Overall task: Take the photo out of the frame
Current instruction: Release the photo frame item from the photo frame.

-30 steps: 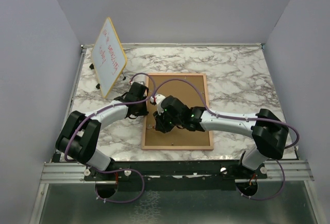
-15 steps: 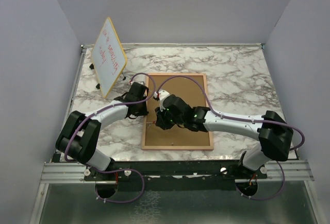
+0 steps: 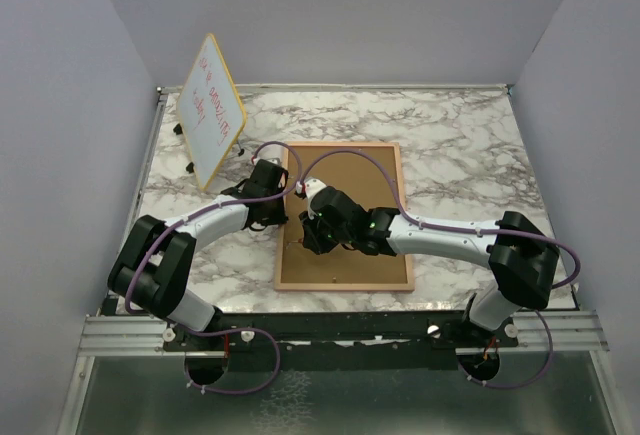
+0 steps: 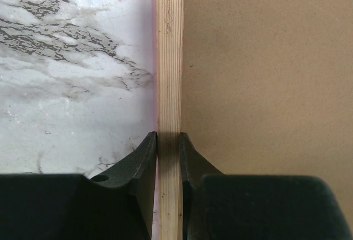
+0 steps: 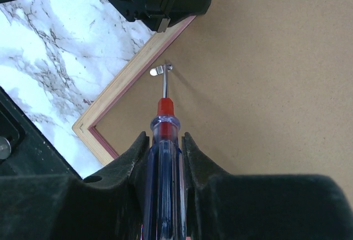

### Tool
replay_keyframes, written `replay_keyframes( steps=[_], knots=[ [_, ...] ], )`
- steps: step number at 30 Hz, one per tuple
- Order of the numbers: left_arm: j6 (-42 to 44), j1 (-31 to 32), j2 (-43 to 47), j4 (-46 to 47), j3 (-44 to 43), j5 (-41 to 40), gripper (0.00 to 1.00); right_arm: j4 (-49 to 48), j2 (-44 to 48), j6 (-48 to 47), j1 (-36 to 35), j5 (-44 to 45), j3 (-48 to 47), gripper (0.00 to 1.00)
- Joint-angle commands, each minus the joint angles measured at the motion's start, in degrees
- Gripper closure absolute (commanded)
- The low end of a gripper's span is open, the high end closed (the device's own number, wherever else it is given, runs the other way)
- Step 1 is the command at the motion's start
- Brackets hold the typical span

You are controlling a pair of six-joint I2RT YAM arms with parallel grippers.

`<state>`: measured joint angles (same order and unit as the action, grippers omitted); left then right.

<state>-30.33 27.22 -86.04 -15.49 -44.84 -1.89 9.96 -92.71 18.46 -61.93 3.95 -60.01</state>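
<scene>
Left fingers (image 4: 142, 168) stay pinched narrowly on the left rail of the frame (image 3: 350, 170), lying back-up on the table (image 3: 460, 155). Right fingers (image 5: 131, 160) hold a screwdriver (image 5: 164, 140), tip at a metal clip (image 5: 161, 69); that arm has shifted only slightly.

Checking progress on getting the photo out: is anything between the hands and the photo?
Yes. The frame lies face down, so its fibreboard back covers the photo, which is not visible. A metal clip by the left rail sits on it; the right hand holds a screwdriver with its tip at that clip.
</scene>
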Motion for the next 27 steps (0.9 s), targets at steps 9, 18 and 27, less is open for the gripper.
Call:
replay_keyframes(
  steps=[9, 18, 27],
  knots=[
    [0.4, 0.0, -0.4, 0.3, 1.2, 1.8, 1.0, 1.0, -1.9, 0.0, -0.5, -3.4, -3.0, 0.99],
    [0.4, 0.0, -0.3, 0.3, 1.3, 1.8, 1.0, 3.7, -2.2, -0.3, -0.4, -0.7, -3.3, 0.99],
    [0.4, 0.0, -0.3, 0.3, 1.2, 1.8, 1.0, 5.4, -1.3, -1.3, -0.5, -0.4, -2.1, 0.99]
  ],
)
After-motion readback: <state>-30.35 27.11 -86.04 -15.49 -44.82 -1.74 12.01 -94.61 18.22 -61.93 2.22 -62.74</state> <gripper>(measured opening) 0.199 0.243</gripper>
